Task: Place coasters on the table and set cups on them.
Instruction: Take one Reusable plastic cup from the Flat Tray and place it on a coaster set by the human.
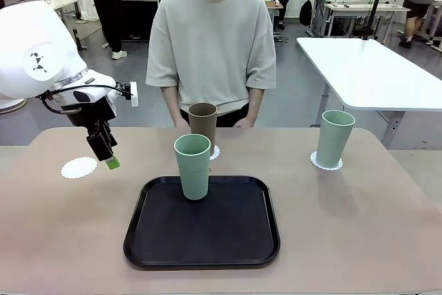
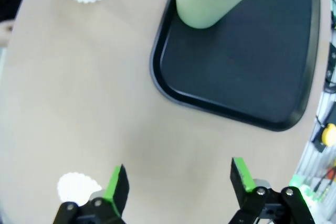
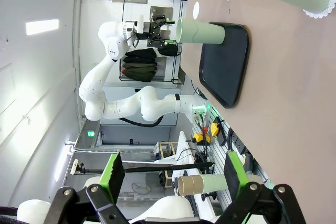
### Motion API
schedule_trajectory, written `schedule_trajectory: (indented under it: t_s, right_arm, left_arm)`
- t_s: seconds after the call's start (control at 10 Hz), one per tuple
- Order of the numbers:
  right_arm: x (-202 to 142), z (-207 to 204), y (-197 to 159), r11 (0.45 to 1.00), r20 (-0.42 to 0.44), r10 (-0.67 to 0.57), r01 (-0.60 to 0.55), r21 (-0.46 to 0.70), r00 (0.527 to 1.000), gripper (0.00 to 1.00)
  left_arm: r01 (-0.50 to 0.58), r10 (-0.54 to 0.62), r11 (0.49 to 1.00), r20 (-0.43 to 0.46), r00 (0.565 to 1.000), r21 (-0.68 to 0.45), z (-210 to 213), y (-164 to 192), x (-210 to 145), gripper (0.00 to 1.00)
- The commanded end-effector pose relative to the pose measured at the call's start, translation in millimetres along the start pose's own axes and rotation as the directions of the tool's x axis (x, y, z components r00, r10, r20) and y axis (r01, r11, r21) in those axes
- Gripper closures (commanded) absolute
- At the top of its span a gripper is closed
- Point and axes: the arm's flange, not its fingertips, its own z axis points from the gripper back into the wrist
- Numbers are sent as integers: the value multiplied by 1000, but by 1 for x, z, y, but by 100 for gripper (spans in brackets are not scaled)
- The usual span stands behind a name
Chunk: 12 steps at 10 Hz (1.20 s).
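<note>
i see my left gripper [image 1: 108, 154] hanging open above the table [image 1: 62, 233] beside a bare coaster [image 1: 79, 167]. one mint cup [image 1: 193, 166] stands on the black tray [image 1: 202, 223], brown cup [image 1: 202, 120] behind, another mint cup [image 1: 334, 137] on its coaster [image 1: 326, 164].

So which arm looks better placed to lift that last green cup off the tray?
Probably the left. Its open end effector hangs over the table beside the tray, close to the mint cup and the bare coaster. The right end effector is raised, farther away.
</note>
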Motion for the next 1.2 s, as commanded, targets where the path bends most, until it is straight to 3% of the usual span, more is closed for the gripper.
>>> schedule_trajectory:
  t_s: [0.0, 0.1, 0.2, 0.6, 0.8, 1.1]
  right_arm:
    - [1, 0, 2, 1000, 8, -5, 5, 7, 1000, 0]
    - [1, 0, 2, 1000, 8, -5, 5, 7, 1000, 0]
    - [1, 0, 2, 1000, 8, -5, 5, 7, 1000, 0]
    - [1, 0, 2, 1000, 8, -5, 5, 7, 1000, 0]
    - [1, 0, 2, 1000, 8, -5, 5, 7, 1000, 0]
    - [1, 0, 2, 1000, 8, -5, 5, 7, 1000, 0]
  left_arm:
    - [288, -160, 933, 466, 870, -217, -39, 29, -8, 0]
    - [291, -154, 930, 477, 865, -226, -39, 31, -8, 0]
    - [357, -150, 900, 589, 794, -252, -49, 47, -2, 0]
    - [512, -180, 823, 742, 646, -246, -63, 74, -20, 0]
    - [523, -209, 837, 791, 575, -160, -66, 73, -26, 0]
    - [420, -265, 908, 764, 588, -8, -74, 48, -28, 0]
